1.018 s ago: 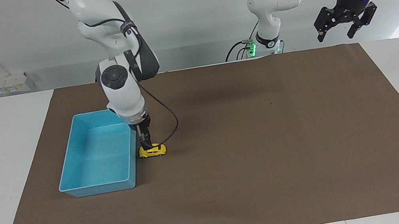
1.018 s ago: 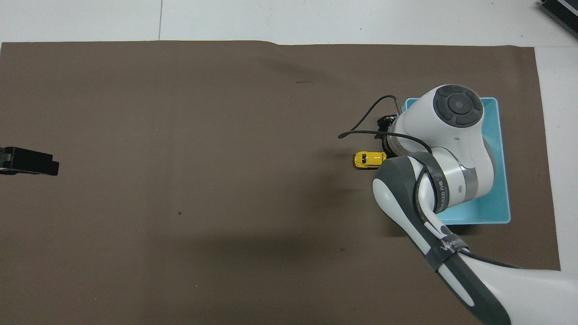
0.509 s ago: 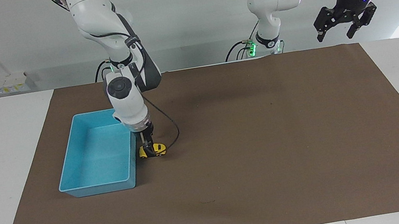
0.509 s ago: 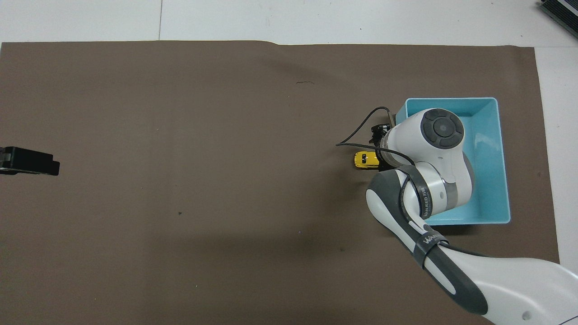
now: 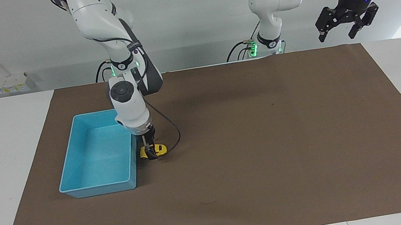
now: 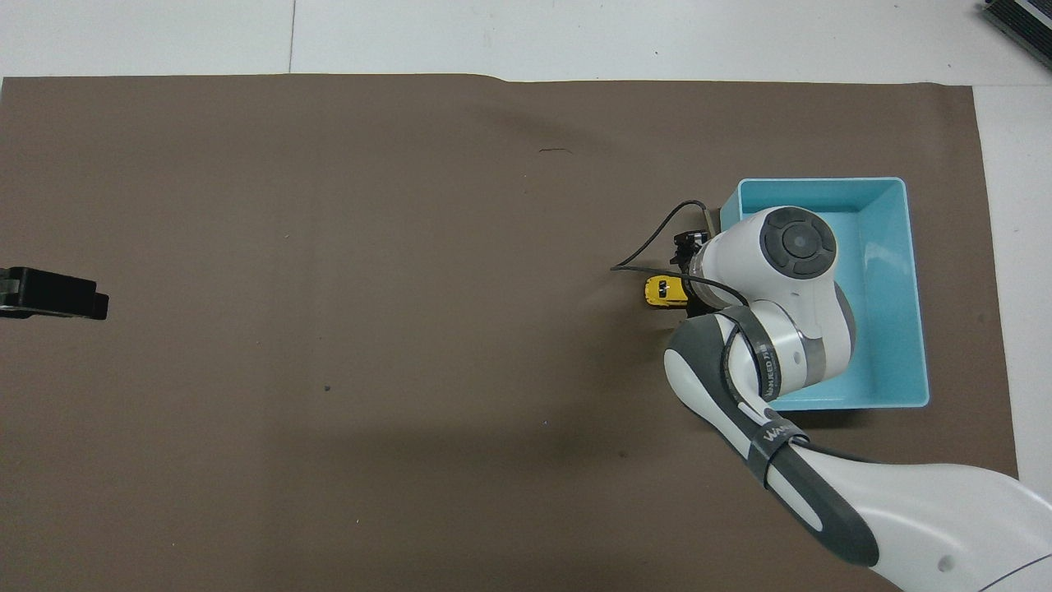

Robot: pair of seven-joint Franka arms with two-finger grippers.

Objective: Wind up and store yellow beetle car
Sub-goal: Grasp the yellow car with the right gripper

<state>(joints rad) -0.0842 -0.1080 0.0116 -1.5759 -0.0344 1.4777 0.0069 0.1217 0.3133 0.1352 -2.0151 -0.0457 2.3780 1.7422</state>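
The yellow beetle car (image 5: 159,148) stands on the brown mat, close beside the light blue bin (image 5: 97,190) on the side toward the left arm's end. My right gripper (image 5: 150,153) is down at the car, right over its middle, and hides part of it. In the overhead view only the car's end (image 6: 660,291) shows past the right arm's wrist, next to the bin (image 6: 914,288). My left gripper (image 5: 347,23) is open and empty, raised high over the table's edge by the left arm's base; its tip shows in the overhead view (image 6: 51,293).
The bin holds nothing that I can see. A brown mat (image 5: 270,149) covers most of the white table. A black cable (image 5: 175,130) loops from the right wrist down beside the car.
My right gripper has come down from just above the car to around its middle, and the arm's elbow has drawn back toward the robots. The car and the left arm have not moved.
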